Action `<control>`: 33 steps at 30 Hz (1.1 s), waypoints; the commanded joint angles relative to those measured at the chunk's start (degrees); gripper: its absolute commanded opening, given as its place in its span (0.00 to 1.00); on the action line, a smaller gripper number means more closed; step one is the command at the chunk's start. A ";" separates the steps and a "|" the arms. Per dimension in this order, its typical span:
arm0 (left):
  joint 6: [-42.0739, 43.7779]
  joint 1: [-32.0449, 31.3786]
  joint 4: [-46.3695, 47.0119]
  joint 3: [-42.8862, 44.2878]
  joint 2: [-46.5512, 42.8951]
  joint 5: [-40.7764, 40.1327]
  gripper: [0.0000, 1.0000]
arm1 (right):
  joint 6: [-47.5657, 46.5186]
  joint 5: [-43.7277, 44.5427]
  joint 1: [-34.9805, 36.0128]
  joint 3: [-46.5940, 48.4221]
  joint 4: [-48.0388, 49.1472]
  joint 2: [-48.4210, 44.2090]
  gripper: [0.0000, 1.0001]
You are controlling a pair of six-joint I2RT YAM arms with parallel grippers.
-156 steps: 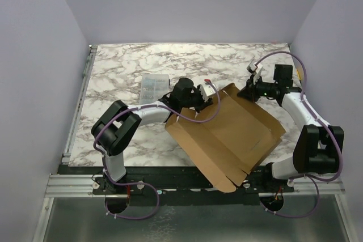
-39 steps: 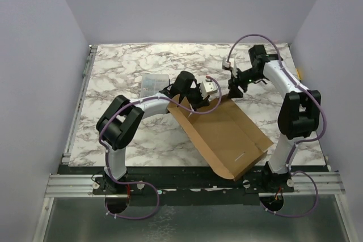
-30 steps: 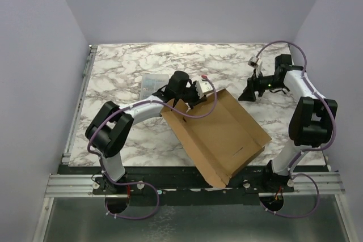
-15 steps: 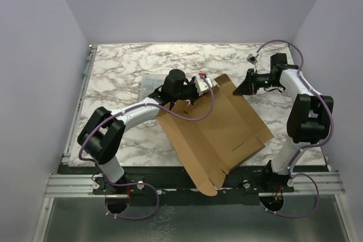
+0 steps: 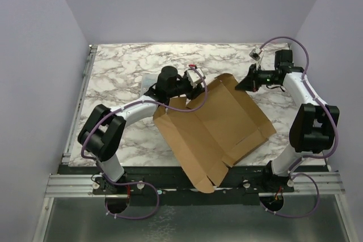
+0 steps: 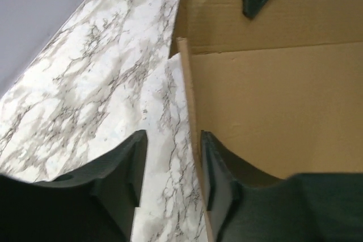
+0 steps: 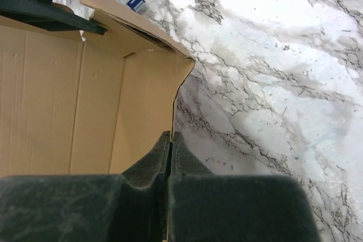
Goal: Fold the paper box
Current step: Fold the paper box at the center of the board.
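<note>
- The paper box (image 5: 212,128) lies opened out on the marble table (image 5: 125,66), between the two arms, and its near corner overhangs the table's front edge.
- The left gripper (image 6: 173,140) has just released; its jaws stand apart beside the box's far-left edge.
- The right gripper (image 7: 171,140) has just closed, seemingly pinching the far-right flap's edge.
- The hold has passed from left to right, probably so the right arm can fold that flap.

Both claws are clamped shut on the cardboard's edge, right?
Not quite. The right gripper is shut on the box's edge, but the left gripper is open, its fingers apart beside that edge, as the left wrist view shows.
</note>
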 commanded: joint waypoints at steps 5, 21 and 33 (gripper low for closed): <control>-11.42 7.45 2.59 1.81 -2.98 -0.75 0.60 | 6.47 2.98 -0.04 -2.24 7.23 0.44 0.00; -13.73 9.99 -24.95 20.15 -5.68 -7.56 0.77 | 15.66 7.01 -0.29 -9.03 14.22 3.56 0.01; -6.13 -13.52 -35.68 19.47 1.37 -36.04 0.77 | 22.52 8.70 -1.07 -13.68 17.51 0.34 0.03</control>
